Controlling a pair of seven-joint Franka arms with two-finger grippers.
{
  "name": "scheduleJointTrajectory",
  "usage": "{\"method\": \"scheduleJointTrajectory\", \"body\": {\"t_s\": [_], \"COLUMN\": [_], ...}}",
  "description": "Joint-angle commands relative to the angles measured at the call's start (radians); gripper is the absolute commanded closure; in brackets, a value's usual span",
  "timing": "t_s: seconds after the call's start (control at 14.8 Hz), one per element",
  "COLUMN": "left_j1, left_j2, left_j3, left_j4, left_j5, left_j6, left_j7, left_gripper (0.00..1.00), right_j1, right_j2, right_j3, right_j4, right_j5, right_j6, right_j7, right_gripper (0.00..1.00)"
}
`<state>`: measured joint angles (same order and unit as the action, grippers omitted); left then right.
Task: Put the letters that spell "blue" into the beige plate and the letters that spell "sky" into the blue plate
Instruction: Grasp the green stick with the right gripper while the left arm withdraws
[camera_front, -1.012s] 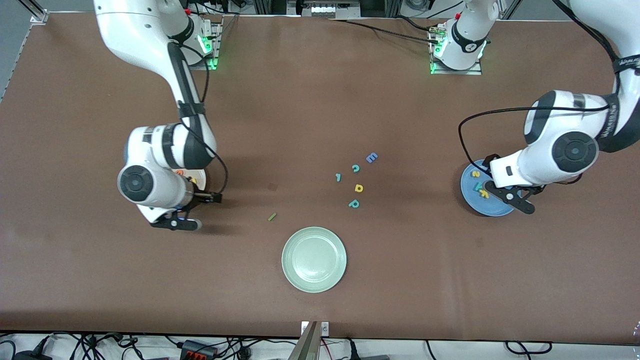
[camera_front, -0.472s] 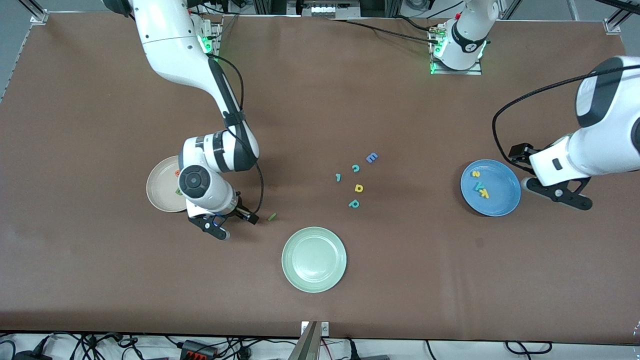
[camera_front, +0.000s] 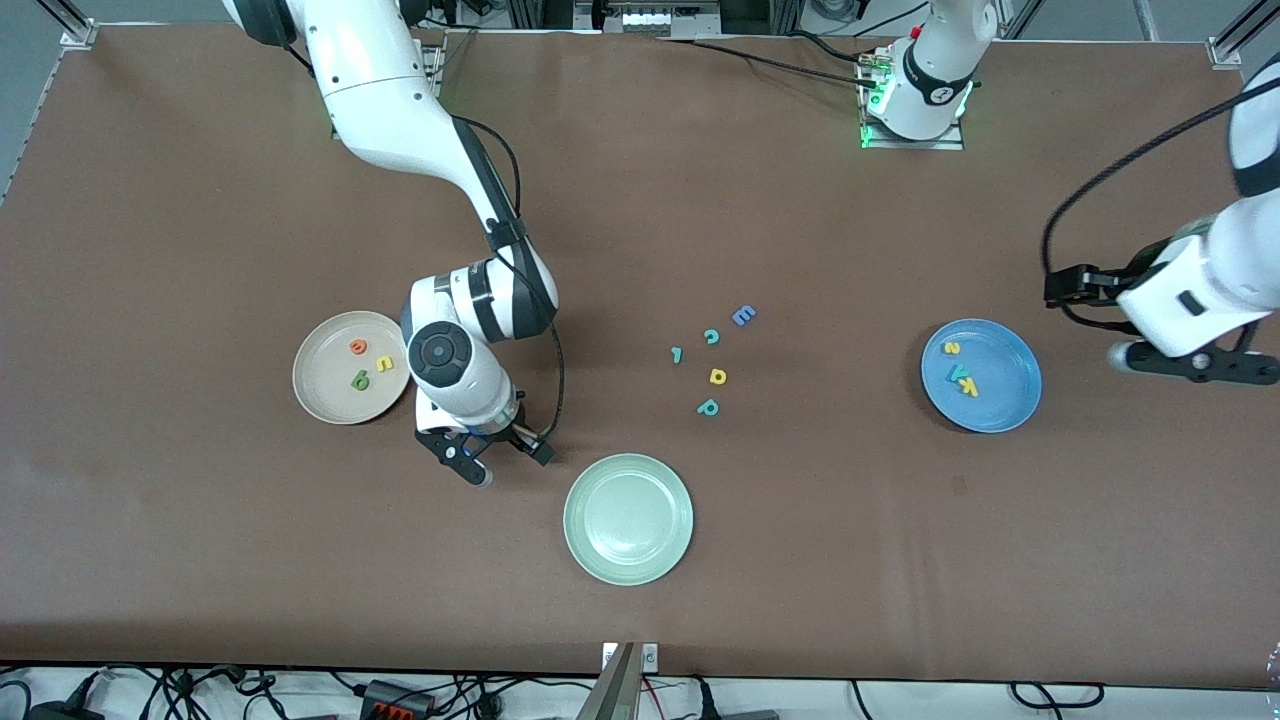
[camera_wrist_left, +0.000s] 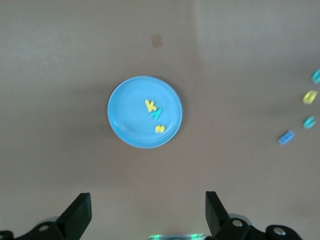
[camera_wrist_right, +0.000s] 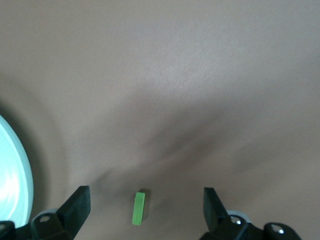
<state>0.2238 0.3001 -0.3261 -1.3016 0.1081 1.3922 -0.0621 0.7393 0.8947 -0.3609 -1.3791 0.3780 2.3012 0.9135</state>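
Three letters in beige plate (camera_front: 318, 395), three in blue plate (camera_front: 1005, 400) — green bar (camera_wrist_right: 139, 208) between right gripper's (camera_front: 500, 455) spread fingers, left gripper (camera_front: 1180, 362) spread too.

No printed label or number could be read; the only characters were foam letters. On the beige plate (camera_front: 325, 385) lay an orange "e" (camera_front: 358, 347) at 12 o'clock, a yellow "u" (camera_front: 384, 364) at 3 and a green "b" (camera_front: 360, 380) at 5. On the blue plate (camera_front: 1005, 400) lay a yellow "s" (camera_front: 952, 348) at 10, a teal "y" (camera_front: 958, 371) at 9 and a yellow "k" (camera_front: 968, 386) near the centre. Loose on the table (camera_front: 200, 250), around a yellow "a"-or-"d" shape (camera_front: 717, 376), were a blue "E" (camera_front: 743, 316) at 1, a teal "c" (camera_front: 712, 337) at 12, a teal "l"-like piece (camera_front: 677, 354) at 10 and a teal "p" (camera_front: 708, 407) at 6. A green bar "l" (camera_wrist_right: 140, 207) lay apart.
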Motion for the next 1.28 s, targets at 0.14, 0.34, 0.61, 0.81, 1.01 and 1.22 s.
{"method": "scheduleJointTrajectory", "body": {"t_s": [0.14,0.34,0.61,0.81,1.01,1.22], "left_j1": [-0.232,-0.274,-0.273,-0.27,-0.265,-0.265], "left_j2": [-0.247,-0.338,-0.334,-0.309,-0.312,-0.312], "left_j3": [0.335,0.358,0.345,0.341,0.341,0.341], "left_j4": [-0.281,-0.433,-0.421,-0.367,-0.367,-0.355], "left_j5": [-0.165,-0.159,-0.148,-0.148,-0.148,-0.11], "left_j6": [0.224,0.364,0.341,0.301,0.282,0.269], "left_j7": [-0.042,-0.038,0.084,0.18,0.156,0.156], "left_gripper": [0.0,0.0,0.0,0.0,0.0,0.0], "right_j1": [0.0,0.002,0.0,0.0,0.0,0.0], "right_j2": [0.046,0.046,0.046,0.044,0.038,0.018], "right_j3": [0.026,0.04,0.04,0.04,0.04,0.04], "right_j4": [0.031,0.029,0.029,0.029,0.029,0.031], "right_j5": [0.021,0.019,0.019,0.022,0.022,0.015], "right_j6": [0.001,0.001,0.001,0.0,-0.003,-0.008], "right_j7": [0.053,0.077,0.073,0.071,0.07,0.059], "right_gripper": [0.06,0.22,0.45,0.85,1.0,1.0]}}
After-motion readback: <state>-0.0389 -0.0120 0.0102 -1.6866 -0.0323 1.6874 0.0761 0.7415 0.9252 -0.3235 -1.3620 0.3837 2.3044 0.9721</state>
